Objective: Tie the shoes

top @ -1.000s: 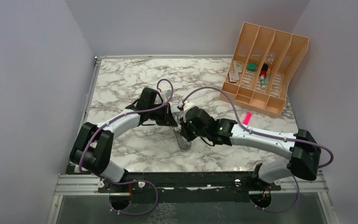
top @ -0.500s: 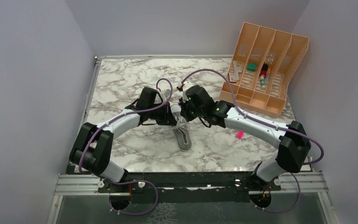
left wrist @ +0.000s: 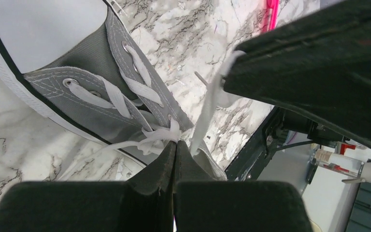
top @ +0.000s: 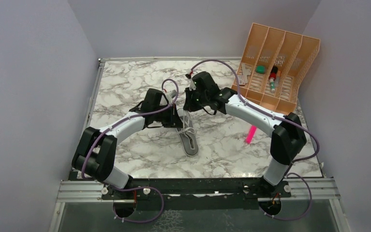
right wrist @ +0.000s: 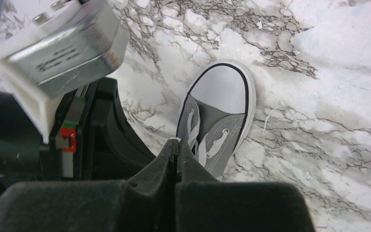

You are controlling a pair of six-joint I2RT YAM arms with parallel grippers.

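Note:
The shoe (top: 191,144) is a small grey sneaker with a white toe cap, lying mid-table with its heel toward the arms. In the left wrist view its laced front (left wrist: 84,55) fills the upper left. My left gripper (left wrist: 176,143) is shut, its tips pinching the bunched white lace at the top eyelets. From there a taut lace strand (left wrist: 207,104) rises to my right gripper (right wrist: 175,141), which is shut with a bit of white lace at its tips. The right gripper (top: 187,107) hangs above the toe (right wrist: 222,89); the left gripper (top: 179,122) is at the shoe's left side.
An orange desk organizer (top: 290,48) holding several small items stands at the back right. A pink marker (top: 250,134) lies on the marble right of the shoe. Grey walls close in on three sides, and a metal rail (top: 198,189) runs along the near edge.
My right arm has moved from above the middle of the shoe back to its far end, drawing the lace with it. The left arm has stayed in place.

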